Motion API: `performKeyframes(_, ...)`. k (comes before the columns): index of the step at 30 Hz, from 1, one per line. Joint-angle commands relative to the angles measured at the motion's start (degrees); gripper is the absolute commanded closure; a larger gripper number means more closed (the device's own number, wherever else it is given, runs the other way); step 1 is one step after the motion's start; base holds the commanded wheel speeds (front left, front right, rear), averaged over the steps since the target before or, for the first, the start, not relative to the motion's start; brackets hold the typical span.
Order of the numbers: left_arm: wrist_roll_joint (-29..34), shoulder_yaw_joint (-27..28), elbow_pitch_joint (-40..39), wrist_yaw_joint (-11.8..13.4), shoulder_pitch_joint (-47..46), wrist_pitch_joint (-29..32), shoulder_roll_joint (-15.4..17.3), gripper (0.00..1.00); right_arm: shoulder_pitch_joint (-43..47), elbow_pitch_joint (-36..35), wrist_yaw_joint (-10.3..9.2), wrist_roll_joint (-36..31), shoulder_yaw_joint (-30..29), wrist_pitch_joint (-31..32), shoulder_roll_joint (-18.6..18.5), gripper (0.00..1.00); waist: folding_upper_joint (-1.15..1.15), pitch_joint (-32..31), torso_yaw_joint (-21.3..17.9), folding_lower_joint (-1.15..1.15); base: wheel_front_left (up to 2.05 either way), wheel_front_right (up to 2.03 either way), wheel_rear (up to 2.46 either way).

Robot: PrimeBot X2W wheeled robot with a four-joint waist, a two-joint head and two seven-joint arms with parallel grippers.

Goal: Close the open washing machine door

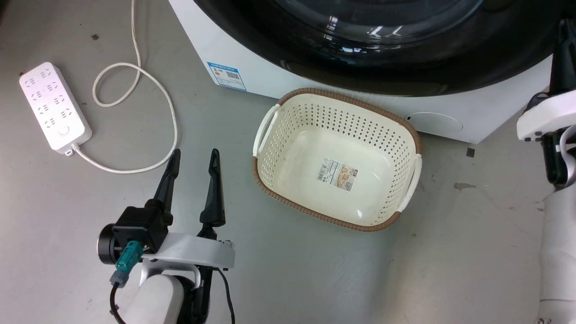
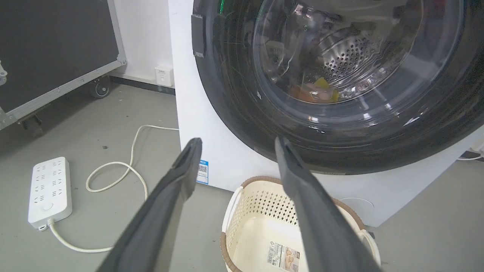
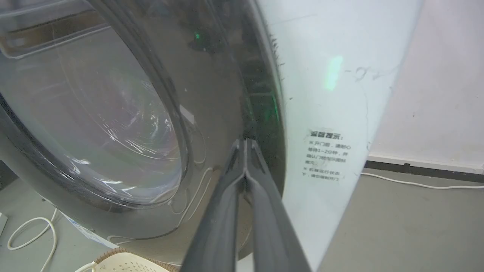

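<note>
Right gripper (image 3: 245,141) pinched closed at washing machine door (image 3: 219,94) rim; left gripper (image 1: 195,152) spread wide, empty, beside basket (image 1: 342,96).

A blue-edged label (image 1: 227,76) with a QR code sat low on the white front of the washing machine (image 1: 279,81); its print was too small to read. A sticker (image 1: 338,174) with a barcode and a small picture lay on the bottom of the cream basket (image 1: 270,148), its words unreadable. Beside the washing machine door (image 3: 113,113), a black Chinese notice (image 3: 328,156) on the white panel showed a bold heading over several smaller lines, too blurred to read.
</note>
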Motion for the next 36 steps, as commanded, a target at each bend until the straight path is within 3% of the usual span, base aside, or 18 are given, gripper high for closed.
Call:
performKeyframes(1,0.5,0.3,0.0,-0.4,-0.7,-0.3,-0.4,0.00,-1.9,-0.6,-0.08,-0.1,-0.6,-0.4,-0.7,1.00,0.00,0.1,0.0,0.00,0.00,0.00,0.00)
performKeyframes(8,1.1,1.2,1.0,-1.3,-1.1,-0.3,-1.1,0.00,-3.0,-1.1,-0.08,0.0,-2.3,-1.3,-0.9,1.00,0.00,-1.1,-0.8,0.00,0.00,0.00,0.00)
performKeyframes(15,1.3,3.0,2.4,-2.0,1.0,-0.3,-0.8,0.00,1.2,-3.0,-0.08,1.4,-0.4,-3.5,0.2,1.00,0.00,-7.4,-3.6,0.00,0.00,0.00,0.00)
performKeyframes(27,0.4,5.9,3.6,-1.4,7.7,0.1,1.9,0.00,20.3,-11.1,-0.08,6.2,7.2,-2.9,1.4,1.00,0.00,-20.0,-11.5,0.00,0.00,0.00,0.00)
performKeyframes(36,-0.3,5.8,2.7,-1.2,11.0,2.1,3.1,0.00,35.0,-18.6,-0.08,11.3,14.4,0.7,1.4,1.00,0.00,-22.9,-13.9,0.00,0.00,0.00,0.00)
